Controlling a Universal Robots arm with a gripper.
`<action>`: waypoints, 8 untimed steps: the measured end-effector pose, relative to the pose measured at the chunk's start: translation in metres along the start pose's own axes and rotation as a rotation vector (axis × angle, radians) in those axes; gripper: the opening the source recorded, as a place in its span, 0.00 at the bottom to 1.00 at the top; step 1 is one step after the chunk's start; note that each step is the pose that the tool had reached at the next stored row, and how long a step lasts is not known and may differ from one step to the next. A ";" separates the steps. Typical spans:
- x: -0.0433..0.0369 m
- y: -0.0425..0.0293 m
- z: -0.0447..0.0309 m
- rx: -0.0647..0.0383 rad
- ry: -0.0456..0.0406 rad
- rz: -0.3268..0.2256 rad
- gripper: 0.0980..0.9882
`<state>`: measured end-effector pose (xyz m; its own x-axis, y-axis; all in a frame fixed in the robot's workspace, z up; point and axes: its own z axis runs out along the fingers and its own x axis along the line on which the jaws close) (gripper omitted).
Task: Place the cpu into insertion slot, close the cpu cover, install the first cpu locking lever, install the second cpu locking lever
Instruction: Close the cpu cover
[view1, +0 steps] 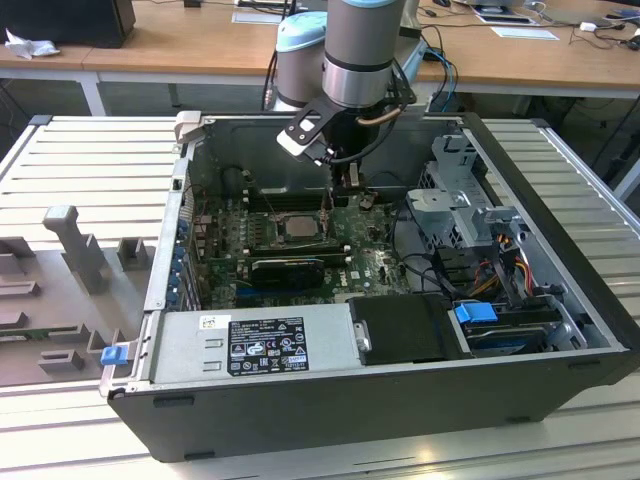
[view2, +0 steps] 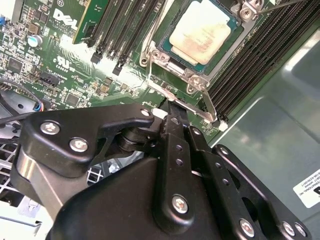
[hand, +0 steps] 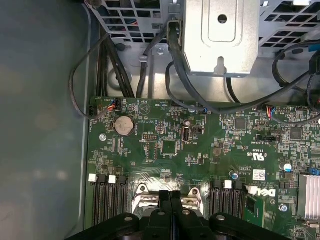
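The cpu (view2: 200, 32), a dull silver square, lies in the insertion slot (view2: 227, 42) on the green motherboard; in the exterior view the cpu (view1: 297, 226) sits mid-board. The silvery cpu cover (view2: 192, 80) stands open at the socket's edge. A thin metal locking lever (view2: 202, 102) runs along the socket's near side. My gripper (view2: 172, 112) hangs just beside that lever with its black fingers (hand: 165, 197) pressed together. Whether they touch the lever I cannot tell. In the exterior view my gripper (view1: 340, 195) reaches down at the socket's right edge.
Black memory slots (view2: 255, 55) flank the socket on both sides. A metal drive cage (hand: 222, 35) with black cables (hand: 175, 75) stands beyond the board. A power supply (view1: 255, 345) fills the case's front. The case walls (view1: 560, 200) hem in the arm.
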<state>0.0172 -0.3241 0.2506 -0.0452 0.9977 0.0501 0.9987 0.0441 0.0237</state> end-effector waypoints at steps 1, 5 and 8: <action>0.0000 -0.0004 0.0000 0.000 0.0000 0.000 0.01; 0.0001 -0.0024 -0.0001 0.000 0.0000 0.000 0.01; 0.0002 -0.0037 -0.0001 0.000 0.0000 0.000 0.01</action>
<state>0.0135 -0.3241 0.2505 -0.0453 0.9977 0.0502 0.9987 0.0442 0.0237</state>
